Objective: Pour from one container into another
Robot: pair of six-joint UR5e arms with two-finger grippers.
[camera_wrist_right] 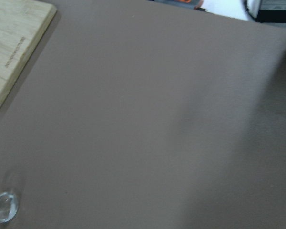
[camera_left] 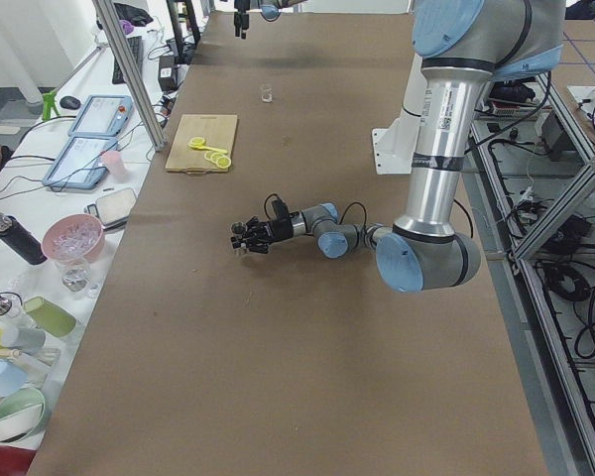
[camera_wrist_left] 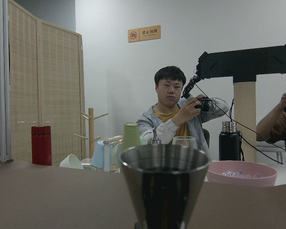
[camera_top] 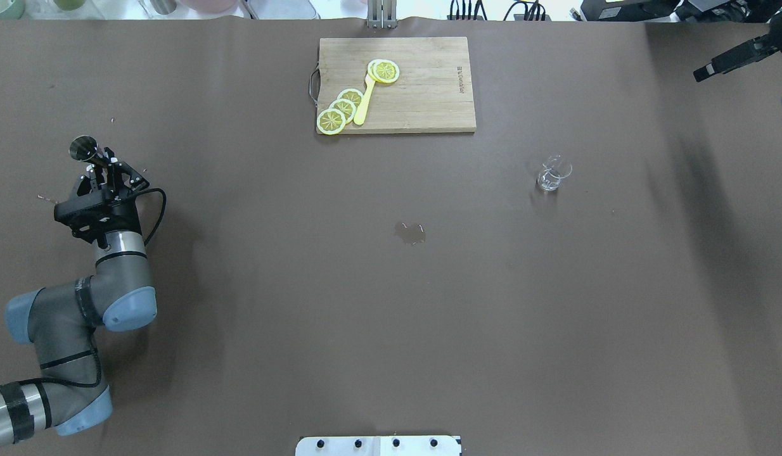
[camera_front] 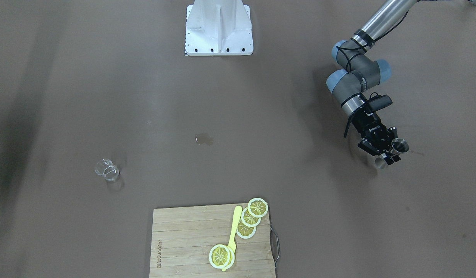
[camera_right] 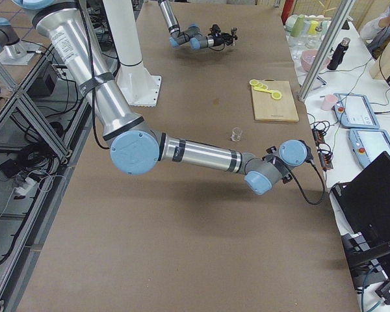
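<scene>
Left fingers [camera_top: 112, 170] clamped on metal measuring cup [camera_top: 83, 147], upright, at the surface's [camera_top: 270, 285] left end. Glass [camera_top: 554, 172] is well apart, right side. Right fingers: empty; cannot tell if open or closed. Risk: tilt or jolt on the long carry spills it, and the narrow glass mouth is easy to miss.

The setting is a robotics laboratory: the left gripper [camera_front: 392, 151] hangs above a large brown-covered table [camera_top: 391, 329], with a white arm pedestal [camera_front: 218, 31] fixed behind it and aluminium frame posts [camera_left: 130, 74] ahead of it. Beyond the table edge facing that gripper, a bench [camera_left: 25, 203] carries teach pendants [camera_left: 79, 159] and drinkware [camera_left: 46, 316], a person [camera_wrist_left: 174, 112] handles a controller arm, and cable bundles [camera_left: 563, 288] cross the floor behind the arm.
</scene>
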